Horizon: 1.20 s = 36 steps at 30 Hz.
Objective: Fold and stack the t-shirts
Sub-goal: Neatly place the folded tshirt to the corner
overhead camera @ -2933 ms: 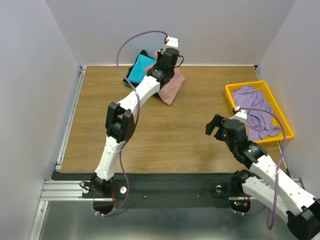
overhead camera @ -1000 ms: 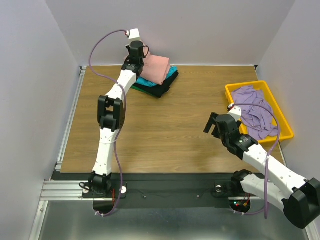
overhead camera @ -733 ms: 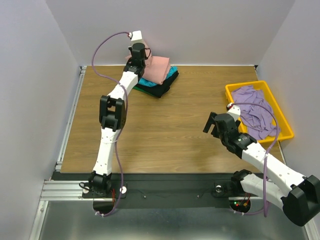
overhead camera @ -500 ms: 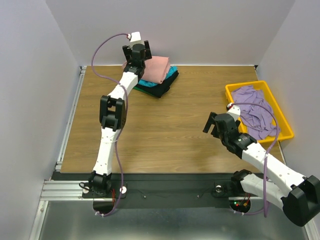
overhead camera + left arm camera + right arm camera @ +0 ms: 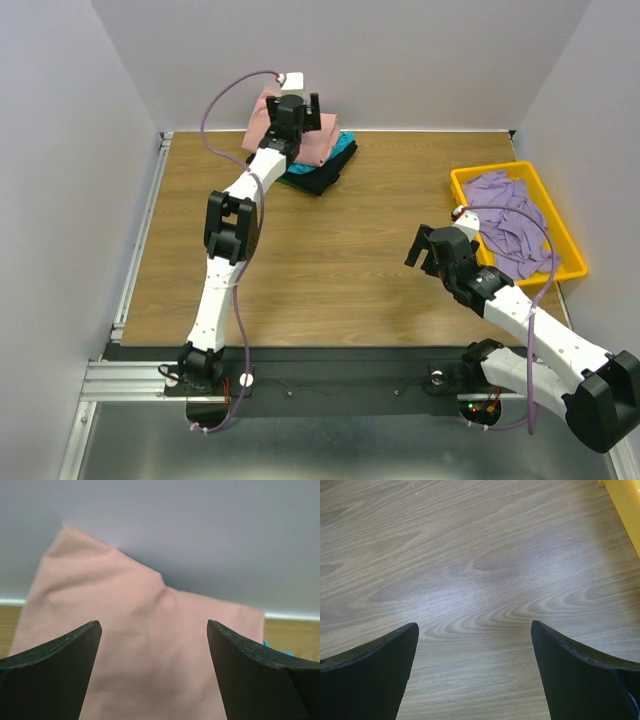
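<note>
A folded dusty-pink t-shirt (image 5: 325,140) tops a stack at the back wall, over a turquoise one (image 5: 345,150) and a black one (image 5: 318,180). My left gripper (image 5: 295,103) hovers open just above the pink shirt. In the left wrist view the pink shirt (image 5: 150,655) fills the space between the spread fingers of that gripper (image 5: 152,622), one corner leaning up against the wall. A crumpled lavender t-shirt (image 5: 510,225) lies in the yellow tray (image 5: 462,185). My right gripper (image 5: 432,250) hangs open over bare wood, and its wrist view (image 5: 473,624) shows nothing between the fingers.
The yellow tray stands at the right edge of the table, its corner (image 5: 626,510) showing in the right wrist view. Grey walls close off the back and both sides. A metal rail (image 5: 140,240) runs along the left edge.
My left gripper opened and let go of the pink shirt on the stack, then shifted right. The right arm has hardly moved.
</note>
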Each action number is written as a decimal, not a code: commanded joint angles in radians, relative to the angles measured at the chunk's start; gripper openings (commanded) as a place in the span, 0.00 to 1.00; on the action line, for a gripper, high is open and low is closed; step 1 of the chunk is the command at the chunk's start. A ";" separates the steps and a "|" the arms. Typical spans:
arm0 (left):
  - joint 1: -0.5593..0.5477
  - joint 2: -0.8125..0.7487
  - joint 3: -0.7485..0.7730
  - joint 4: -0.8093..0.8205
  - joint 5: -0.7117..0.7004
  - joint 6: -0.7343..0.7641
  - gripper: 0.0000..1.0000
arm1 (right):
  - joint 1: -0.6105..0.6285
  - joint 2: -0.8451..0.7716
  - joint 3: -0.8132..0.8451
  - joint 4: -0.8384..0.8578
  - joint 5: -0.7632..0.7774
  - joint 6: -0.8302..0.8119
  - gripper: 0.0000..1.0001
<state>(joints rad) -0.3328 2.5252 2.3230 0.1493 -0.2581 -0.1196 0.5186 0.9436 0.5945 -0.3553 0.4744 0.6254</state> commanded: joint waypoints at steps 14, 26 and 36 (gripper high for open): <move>-0.132 -0.048 -0.094 -0.073 0.384 0.057 0.99 | 0.004 -0.051 0.027 0.018 -0.022 0.007 1.00; -0.209 0.012 -0.114 -0.128 0.445 0.084 0.98 | 0.004 -0.103 0.005 0.016 -0.029 0.011 1.00; -0.235 -0.054 -0.039 -0.204 0.356 0.113 0.98 | 0.004 -0.121 0.011 0.013 -0.033 0.002 1.00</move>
<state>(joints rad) -0.5812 2.5515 2.2181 -0.0177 0.1387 -0.0299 0.5186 0.8391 0.5938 -0.3576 0.4370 0.6258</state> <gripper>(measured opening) 0.985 0.998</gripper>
